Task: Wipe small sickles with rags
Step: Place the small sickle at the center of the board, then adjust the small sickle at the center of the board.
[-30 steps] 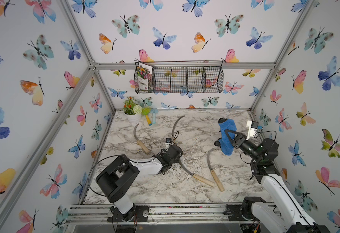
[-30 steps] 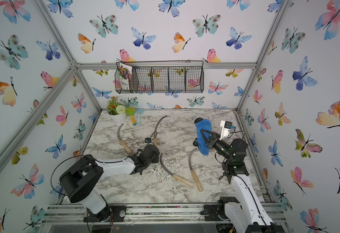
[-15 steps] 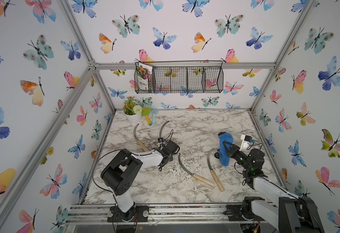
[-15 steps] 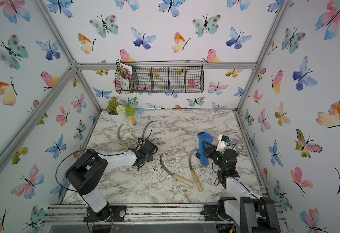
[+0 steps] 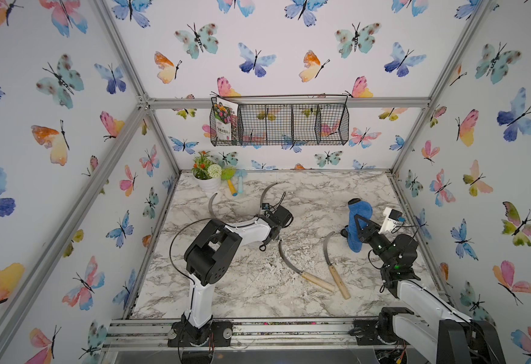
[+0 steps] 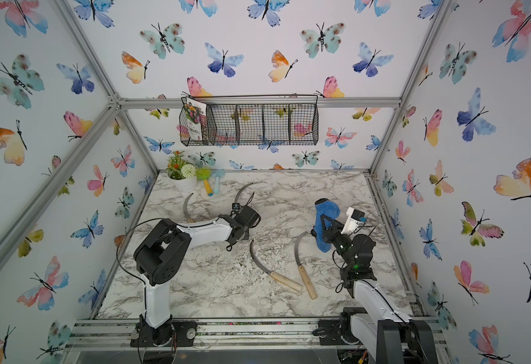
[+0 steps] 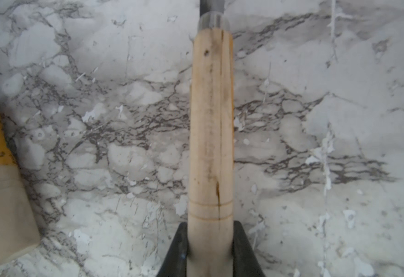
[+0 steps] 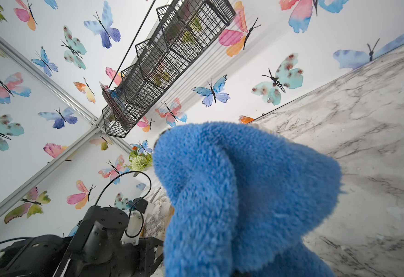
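Left wrist view: left gripper (image 7: 210, 227) straddled the likely stiff sickle (image 7: 210, 120) at its handle, the safest hold, clamping unclear; right gripper (image 5: 352, 225) pinched the soft rag (image 5: 363, 208).

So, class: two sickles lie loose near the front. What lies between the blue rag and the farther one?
Only the nearer loose sickle, beside the rag; bare marble separates it from the farther sickle. Both top views show this.

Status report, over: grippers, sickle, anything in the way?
Left gripper around a sickle handle, grip unclear. Right gripper shut on the rag, raised. Two loose sickles lie in between.
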Tool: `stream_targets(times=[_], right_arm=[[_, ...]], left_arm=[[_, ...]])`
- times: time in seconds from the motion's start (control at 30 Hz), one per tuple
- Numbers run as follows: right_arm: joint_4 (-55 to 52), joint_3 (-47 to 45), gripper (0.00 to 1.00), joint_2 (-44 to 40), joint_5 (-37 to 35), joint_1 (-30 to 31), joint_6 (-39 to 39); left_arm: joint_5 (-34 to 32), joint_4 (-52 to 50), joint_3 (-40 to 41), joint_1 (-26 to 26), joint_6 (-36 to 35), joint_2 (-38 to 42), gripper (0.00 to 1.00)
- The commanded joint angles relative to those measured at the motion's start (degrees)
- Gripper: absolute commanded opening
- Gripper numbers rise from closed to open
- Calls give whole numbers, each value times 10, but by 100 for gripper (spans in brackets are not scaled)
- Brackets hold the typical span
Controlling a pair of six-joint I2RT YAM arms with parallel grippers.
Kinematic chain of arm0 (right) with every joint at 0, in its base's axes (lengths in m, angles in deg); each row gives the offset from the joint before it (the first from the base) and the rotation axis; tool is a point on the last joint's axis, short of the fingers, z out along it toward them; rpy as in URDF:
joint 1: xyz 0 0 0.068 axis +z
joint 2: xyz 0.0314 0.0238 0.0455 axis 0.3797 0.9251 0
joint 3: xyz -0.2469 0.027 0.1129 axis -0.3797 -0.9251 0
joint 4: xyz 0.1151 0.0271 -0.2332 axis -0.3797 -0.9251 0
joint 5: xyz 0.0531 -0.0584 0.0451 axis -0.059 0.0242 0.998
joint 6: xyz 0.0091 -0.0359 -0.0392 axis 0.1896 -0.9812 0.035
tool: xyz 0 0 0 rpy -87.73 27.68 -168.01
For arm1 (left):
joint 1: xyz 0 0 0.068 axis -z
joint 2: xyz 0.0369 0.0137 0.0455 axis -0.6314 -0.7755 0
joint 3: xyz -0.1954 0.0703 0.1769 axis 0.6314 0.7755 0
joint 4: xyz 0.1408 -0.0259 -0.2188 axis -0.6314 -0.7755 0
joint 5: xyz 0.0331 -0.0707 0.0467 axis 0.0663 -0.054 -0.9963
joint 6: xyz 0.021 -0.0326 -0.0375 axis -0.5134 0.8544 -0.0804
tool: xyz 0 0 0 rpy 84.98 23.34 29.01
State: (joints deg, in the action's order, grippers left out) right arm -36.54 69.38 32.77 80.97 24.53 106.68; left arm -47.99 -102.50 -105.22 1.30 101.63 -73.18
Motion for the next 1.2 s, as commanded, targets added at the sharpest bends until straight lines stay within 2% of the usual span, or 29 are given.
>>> stream_targets(times=[0.0,0.1,0.23,0.37,0.47,0.53,0.57,0.73,0.87,1.0,1.17], right_arm=[[24,-3,3,7,17,-1,3],[40,-4,2,17,41,-1,12],[18,-4,2,2,29,0,6],[9,-10,2,-21,26,-1,6],[-2,-12,3,-34,20,-1,3],[-5,-13,2,-36,20,-1,3],[-5,-13,2,-36,20,-1,3],[-7,-10,2,-29,25,-1,4],[-10,-13,3,-33,26,-1,4],[-17,-16,2,-43,25,-1,3],[-21,-20,2,-54,24,-1,2]], left_arm=[[13,-65,-7,-4,-22,-51,44],[7,-52,-5,-5,-22,-39,56],[0,-60,-6,-6,-17,-14,65],[-14,-65,19,6,13,59,73],[-63,-98,35,43,78,123,83],[-95,-122,39,90,131,153,87],[-109,-140,37,118,164,163,98],[-145,-161,11,268,306,144,99],[-145,-175,-41,346,393,75,99],[-123,-162,-28,375,481,52,98],[-96,-14,101,373,509,111,91]])
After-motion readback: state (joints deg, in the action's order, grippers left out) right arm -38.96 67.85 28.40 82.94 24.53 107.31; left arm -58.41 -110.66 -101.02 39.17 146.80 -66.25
